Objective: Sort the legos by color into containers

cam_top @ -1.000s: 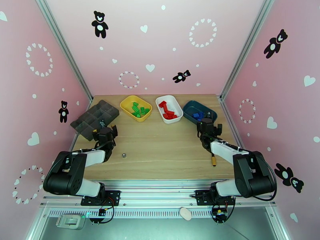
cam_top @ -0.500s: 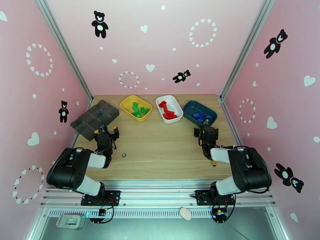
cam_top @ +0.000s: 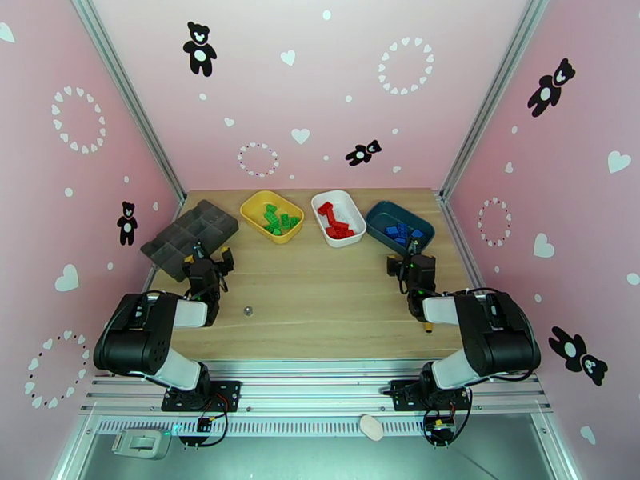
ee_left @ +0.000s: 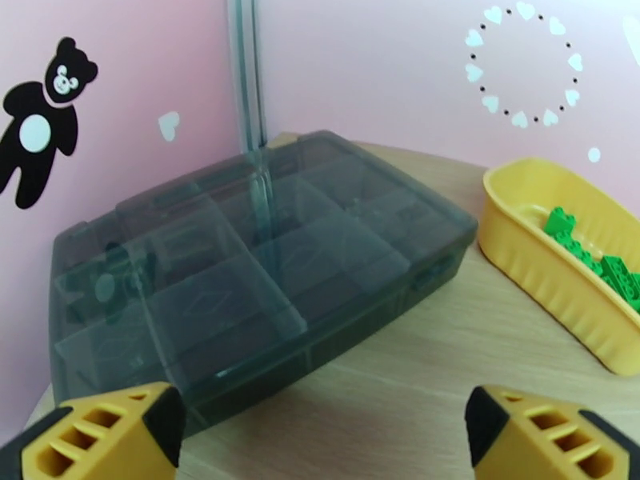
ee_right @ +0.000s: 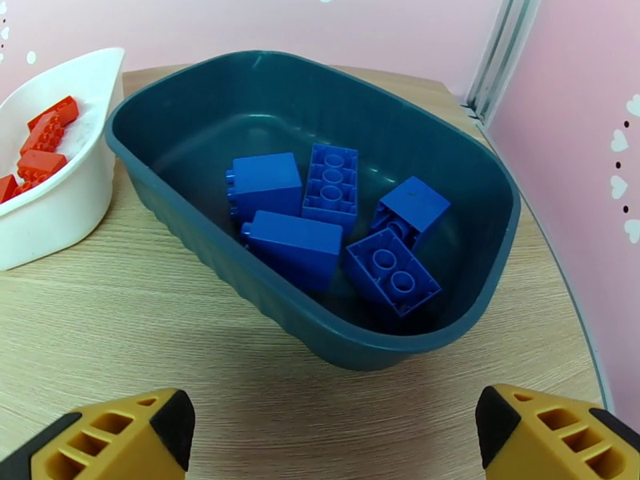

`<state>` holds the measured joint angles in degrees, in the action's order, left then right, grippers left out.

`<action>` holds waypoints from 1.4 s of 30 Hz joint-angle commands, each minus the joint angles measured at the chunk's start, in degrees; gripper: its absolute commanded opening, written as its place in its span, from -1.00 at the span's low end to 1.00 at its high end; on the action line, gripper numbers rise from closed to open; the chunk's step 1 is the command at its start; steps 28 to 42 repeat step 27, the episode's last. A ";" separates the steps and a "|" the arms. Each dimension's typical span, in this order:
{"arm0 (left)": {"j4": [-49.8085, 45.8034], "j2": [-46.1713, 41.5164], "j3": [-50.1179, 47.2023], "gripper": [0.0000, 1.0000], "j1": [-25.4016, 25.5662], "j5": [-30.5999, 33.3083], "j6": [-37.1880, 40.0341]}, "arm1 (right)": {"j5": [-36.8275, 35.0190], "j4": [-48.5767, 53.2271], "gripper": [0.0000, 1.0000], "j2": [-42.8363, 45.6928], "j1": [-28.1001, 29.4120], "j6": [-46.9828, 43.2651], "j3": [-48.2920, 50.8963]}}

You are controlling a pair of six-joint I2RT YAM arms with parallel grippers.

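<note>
Three containers stand in a row at the back of the table. The yellow tray (cam_top: 254,205) (ee_left: 544,282) holds green legos (cam_top: 278,219) (ee_left: 608,270). The white tray (cam_top: 346,202) (ee_right: 48,218) holds red legos (cam_top: 336,224) (ee_right: 44,142). The dark teal tray (cam_top: 379,210) (ee_right: 384,346) holds several blue legos (cam_top: 398,230) (ee_right: 320,218). My left gripper (cam_top: 210,258) (ee_left: 320,442) is open and empty, low over the table in front of the organizer. My right gripper (cam_top: 411,256) (ee_right: 328,442) is open and empty just short of the teal tray.
A dark grey compartmented organizer (cam_top: 190,236) (ee_left: 256,258) lies at the back left, close ahead of my left gripper. A tiny metal ball (cam_top: 248,311) rests on the wood near the left arm. Pink walls close in the table on three sides.
Both arms still reach out over the table. The right gripper has drawn a little nearer to me and both grippers sit lower, still open and empty. The legos and trays have not moved.
</note>
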<state>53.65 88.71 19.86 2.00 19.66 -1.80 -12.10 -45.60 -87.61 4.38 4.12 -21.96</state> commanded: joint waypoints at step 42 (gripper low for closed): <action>-1.18 -1.08 0.53 0.97 -0.04 -1.45 -0.75 | 9.24 1.27 0.98 -0.13 -1.53 -1.35 -2.17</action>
